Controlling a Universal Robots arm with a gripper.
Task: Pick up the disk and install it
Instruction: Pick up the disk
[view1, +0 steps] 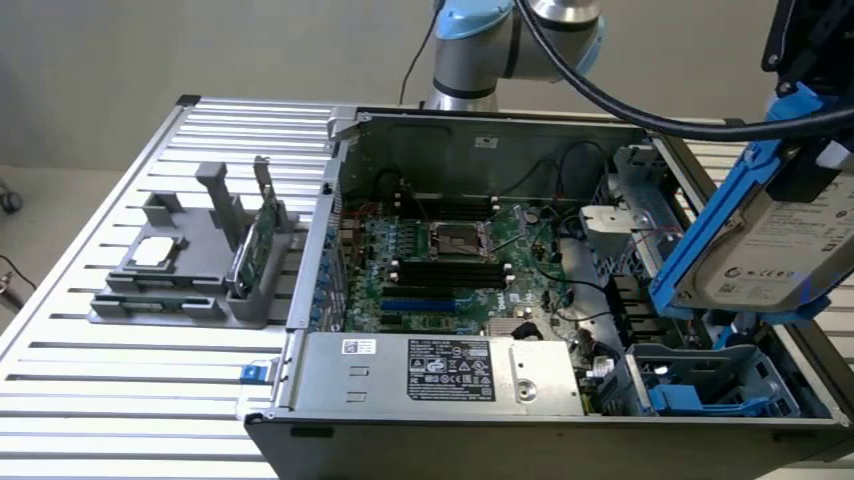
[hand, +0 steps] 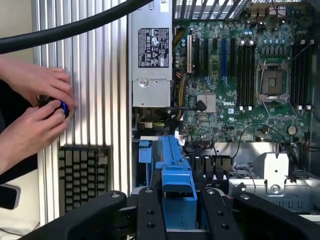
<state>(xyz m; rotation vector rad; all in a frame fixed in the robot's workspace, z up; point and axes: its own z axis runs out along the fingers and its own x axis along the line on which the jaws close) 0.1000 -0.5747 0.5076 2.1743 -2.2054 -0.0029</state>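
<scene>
The disk (view1: 787, 245) hangs at the right edge of the exterior frame, tilted steeply, its white label facing the camera and its blue carrier (view1: 721, 220) framing it. It is clear of the open computer case (view1: 467, 125) and above the case's lower-right corner. There an empty grey bay (view1: 701, 385) with a blue part inside sits below it.

In the wrist view the hand (hand: 182, 212) is clenched on the disk. Its black fingers (hand: 150, 215) press either side of the blue carrier's edge.

Left of the disk in the exterior view, the motherboard (view1: 441, 260) lies in the middle of the case. The labelled power supply (view1: 441, 370) runs along the case's lower edge. A black cable (view1: 641, 105) arcs across the upper right from the arm's base (view1: 467, 50).

On the slatted tabletop (view1: 107, 400) at the left stands a grey holder (view1: 187, 290). It carries a small square silver chip (view1: 156, 252) and an upright green card (view1: 254, 250).

The wrist view also catches a person's arms (hand: 30, 115) over the tabletop beside the case, the fingers around a small dark and blue object (hand: 61, 107).
</scene>
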